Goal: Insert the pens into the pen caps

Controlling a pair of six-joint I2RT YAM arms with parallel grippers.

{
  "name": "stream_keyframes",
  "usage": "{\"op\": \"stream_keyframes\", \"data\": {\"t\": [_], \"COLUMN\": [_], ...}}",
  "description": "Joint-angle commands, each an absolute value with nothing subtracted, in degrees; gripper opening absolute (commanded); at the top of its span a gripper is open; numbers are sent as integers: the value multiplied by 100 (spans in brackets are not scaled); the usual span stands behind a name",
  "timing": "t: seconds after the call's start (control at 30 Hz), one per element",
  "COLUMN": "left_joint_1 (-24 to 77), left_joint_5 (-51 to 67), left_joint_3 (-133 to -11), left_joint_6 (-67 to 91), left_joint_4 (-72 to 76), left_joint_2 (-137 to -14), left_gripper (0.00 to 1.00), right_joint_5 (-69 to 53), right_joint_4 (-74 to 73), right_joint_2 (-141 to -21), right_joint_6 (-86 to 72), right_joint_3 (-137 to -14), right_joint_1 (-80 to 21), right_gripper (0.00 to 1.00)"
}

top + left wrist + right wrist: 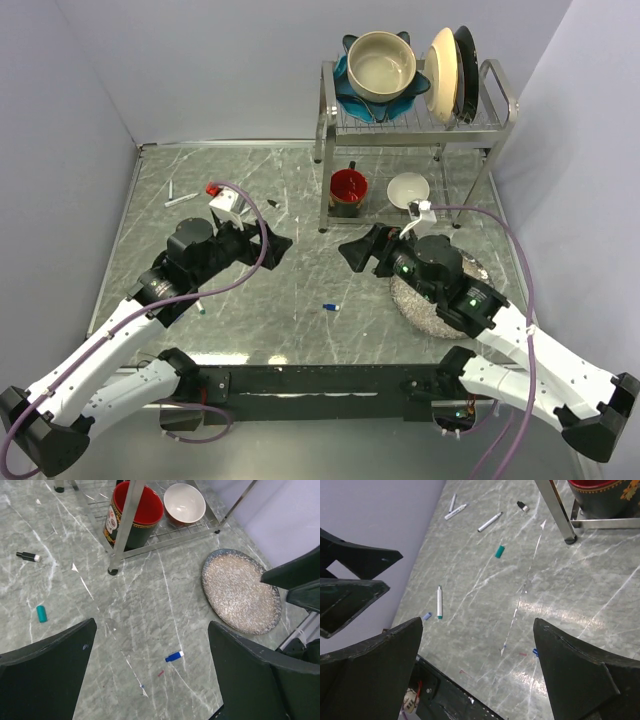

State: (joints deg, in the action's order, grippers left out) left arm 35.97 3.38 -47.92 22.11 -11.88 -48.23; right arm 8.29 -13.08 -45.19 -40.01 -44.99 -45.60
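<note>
Both grippers hover open and empty over the grey marble table, facing each other. My left gripper (277, 250) (152, 625) looks down on a blue pen cap with a white end (174, 656) (328, 307) between its fingers' lines. A teal cap (41, 613) (500, 551) and a black cap (27, 556) (522, 506) lie further left. My right gripper (352, 252) (477, 621) sees several white-grey pens: two by the far left wall (455, 509) (180, 199), one (490, 522) near the black cap, and one with a teal tip (439, 602) beside a pale blue cap (426, 615).
A metal dish rack (500, 92) at the back right holds bowls and plates, with a red cup (348, 187) (132, 515) and a white bowl (408, 188) (184, 502) under it. A speckled plate (240, 590) (415, 300) lies beneath my right arm.
</note>
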Motion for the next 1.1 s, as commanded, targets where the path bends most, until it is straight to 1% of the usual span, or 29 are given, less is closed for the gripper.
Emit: {"op": "stream_keyframes", "data": {"t": [0.0, 0.07, 0.2, 0.3, 0.33, 0.43, 0.5, 0.6, 0.63, 0.7, 0.73, 0.8, 0.9, 0.93, 1.07], "left_joint_1": [3604, 3604, 3604, 3586, 3499, 3209, 3077, 2735, 2429, 2050, 1717, 1460, 1030, 967, 765], "left_joint_5": [36, 18, -562, -1281, -1544, -1748, -1810, -2047, -2109, -1934, -1907, -1986, -1899, -1838, -1582], "left_joint_3": [-4948, -4948, -4913, -4930, -5131, -5597, -5660, -5590, -5572, -5468, -5406, -5161, -4783, -4686, -4325], "left_joint_6": [2074, 1978, 1916, 1977, 2047, 2704, 3013, 3628, 4091, 4463, 4891, 5315, 5738, 5818, 5810], "left_joint_4": [-1090, -1107, -1108, -1212, -1378, -2257, -2732, -3084, -3233, -3523, -3629, -3918, -3964, -3903, -3604], "left_joint_2": [-4816, -4825, -4738, -4868, -4982, -5536, -5808, -6028, -6073, -6161, -6196, -6231, -6258, -6258, -6424], "left_gripper": [99, 99, 99, 99, 99, 99, 99, 99, 99, 99, 100, 100, 94, 90, 84], "right_joint_5": [809, 756, 738, 660, 616, 344, 194, 88, 36, 18, -122, -254, -457, -501, -685], "right_joint_4": [-993, -949, -984, -1028, -976, -591, -300, -27, -9, 157, 184, 211, 246, 255, 343], "right_joint_2": [-4342, -4263, -4114, -3921, -3772, -3316, -3025, -2567, -2445, -2365, -2382, -2469, -2618, -2645, -2716], "right_joint_6": [-3859, -3823, -3709, -3683, -3665, -3455, -3375, -3428, -3436, -3472, -3472, -3437, -3358, -3340, -3340], "right_joint_3": [-4491, -4413, -4316, -4210, -4166, -3729, -3482, -3173, -3077, -3024, -3032, -3041, -3102, -3111, -3076], "right_joint_1": [-4544, -4544, -4544, -4544, -4544, -4544, -4544, -4544, -4553, -4535, -4544, -4544, -4553, -4544, -4544], "right_gripper": [100, 100, 100, 100, 100, 100, 100, 100, 100, 100, 100, 100, 99, 98, 96]}}
